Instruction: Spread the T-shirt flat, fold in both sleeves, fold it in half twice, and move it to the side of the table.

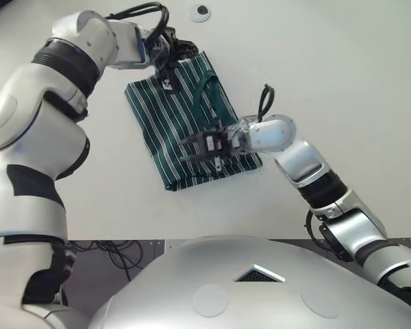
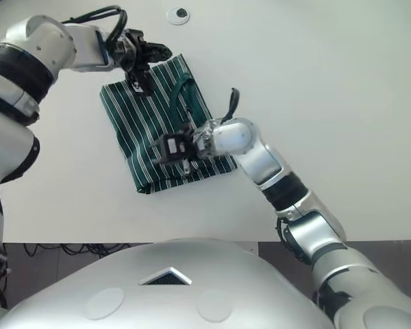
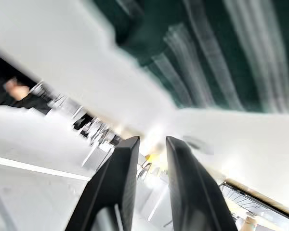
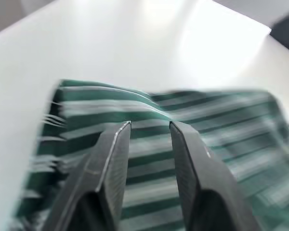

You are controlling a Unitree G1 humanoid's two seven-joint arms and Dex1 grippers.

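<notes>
A green T-shirt with white stripes (image 1: 166, 130) lies folded into a compact rectangle on the white table (image 1: 342, 68). My left gripper (image 1: 170, 74) hovers at the shirt's far edge, its dark fingers (image 3: 127, 159) slightly apart with nothing between them; the striped cloth (image 3: 221, 57) lies just past the tips. My right gripper (image 1: 189, 147) hangs over the near right part of the shirt. Its fingers (image 4: 116, 144) are open, and the striped fabric (image 4: 221, 125) spreads beneath them, not pinched.
A small round disc (image 1: 200, 12) is set into the table beyond the shirt. Bare tabletop stretches on both sides of the shirt, wider on the right. The table's near edge (image 1: 123, 241) has cables hanging below it.
</notes>
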